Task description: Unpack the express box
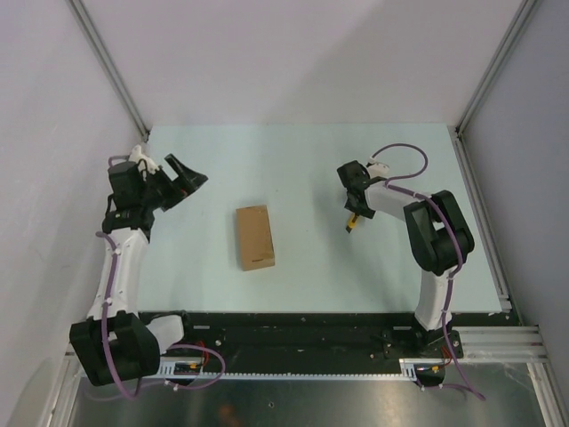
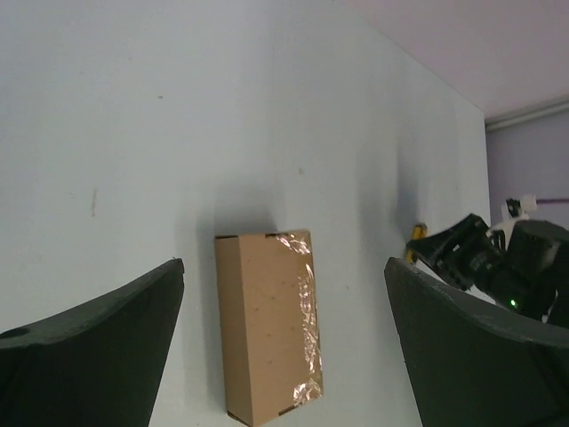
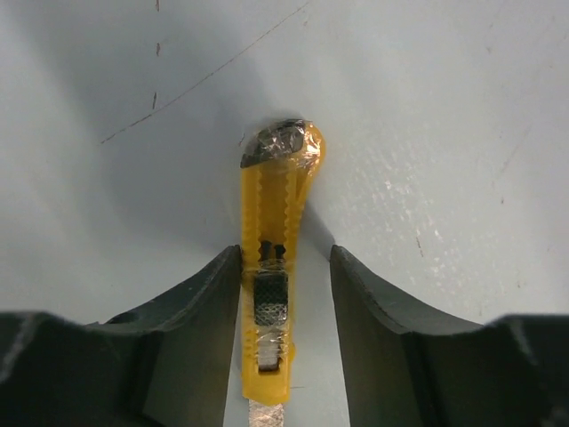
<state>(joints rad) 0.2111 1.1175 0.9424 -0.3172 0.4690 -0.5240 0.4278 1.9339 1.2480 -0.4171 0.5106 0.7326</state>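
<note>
Express box lies flat on the table, well right of the left gripper, whose jaws gape wide and empty. Plain brown, closed, with shiny tape along one edge. Farther right, the right gripper straddles a yellow utility knife, jaws narrowly parted, one finger touching it.

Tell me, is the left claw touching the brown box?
Apart. The top view shows bare table between the left gripper and the express box; the left wrist view shows the box lying clear ahead of it.
</note>
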